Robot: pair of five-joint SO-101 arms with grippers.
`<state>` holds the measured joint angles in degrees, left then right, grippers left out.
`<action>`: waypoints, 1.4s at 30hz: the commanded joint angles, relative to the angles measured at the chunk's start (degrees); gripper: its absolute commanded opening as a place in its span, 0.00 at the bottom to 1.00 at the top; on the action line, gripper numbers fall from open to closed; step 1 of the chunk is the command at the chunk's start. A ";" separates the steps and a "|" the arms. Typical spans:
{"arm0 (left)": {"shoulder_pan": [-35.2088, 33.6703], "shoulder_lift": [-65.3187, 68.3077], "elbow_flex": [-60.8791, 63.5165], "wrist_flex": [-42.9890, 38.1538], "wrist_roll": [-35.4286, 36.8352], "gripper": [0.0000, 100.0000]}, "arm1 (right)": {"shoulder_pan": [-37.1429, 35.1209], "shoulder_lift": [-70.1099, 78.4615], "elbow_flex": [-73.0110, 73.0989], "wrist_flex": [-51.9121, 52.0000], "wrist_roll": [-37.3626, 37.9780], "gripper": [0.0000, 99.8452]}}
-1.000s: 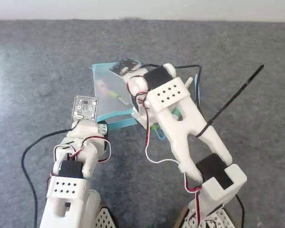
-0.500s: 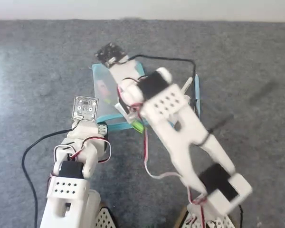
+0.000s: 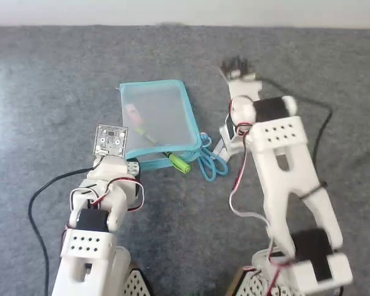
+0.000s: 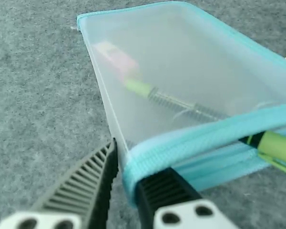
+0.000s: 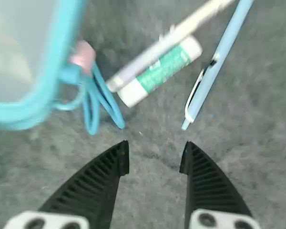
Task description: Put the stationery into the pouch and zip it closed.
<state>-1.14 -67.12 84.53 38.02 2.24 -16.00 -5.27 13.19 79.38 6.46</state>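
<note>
Motion belongs to the right arm: within 1 second it swings off the pouch [image 3: 157, 120] and out to the side. The right gripper [image 5: 155, 155] now hangs spread and empty above 3 loose items on the surface [image 3: 49, 80]: a blue pen [image 5: 219, 62], a white pen [image 5: 181, 28] and a green-labelled tube [image 5: 162, 71]. The left gripper [image 4: 126, 167] stays clenched on the pouch's corner. A green marker [image 3: 179, 164] pokes from the open mouth, so filling looks only partly done and zipping must wait.
</note>
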 commanded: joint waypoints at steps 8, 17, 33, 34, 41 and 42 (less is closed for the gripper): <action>0.09 0.26 -0.40 -1.41 -0.35 0.01 | 4.09 18.24 -5.71 -11.30 0.88 0.18; 0.18 0.26 -0.57 -1.49 -0.35 0.01 | 9.19 29.85 -12.31 -11.21 0.44 0.13; 0.18 0.26 -0.48 -1.49 -0.35 0.01 | 9.98 24.04 -12.57 -2.15 0.88 0.01; 0.18 0.26 -0.48 -1.58 -0.35 0.01 | 10.33 21.23 -12.22 -0.57 0.88 0.01; 0.26 0.26 -0.48 -1.67 -0.35 0.01 | 7.52 -8.48 -0.97 9.19 8.97 0.01; 0.35 0.26 -0.48 -1.67 -0.35 0.01 | 5.85 -13.67 1.05 10.59 10.46 0.01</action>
<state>-1.14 -67.12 84.53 38.02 2.24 -7.12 -1.58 10.99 86.15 12.97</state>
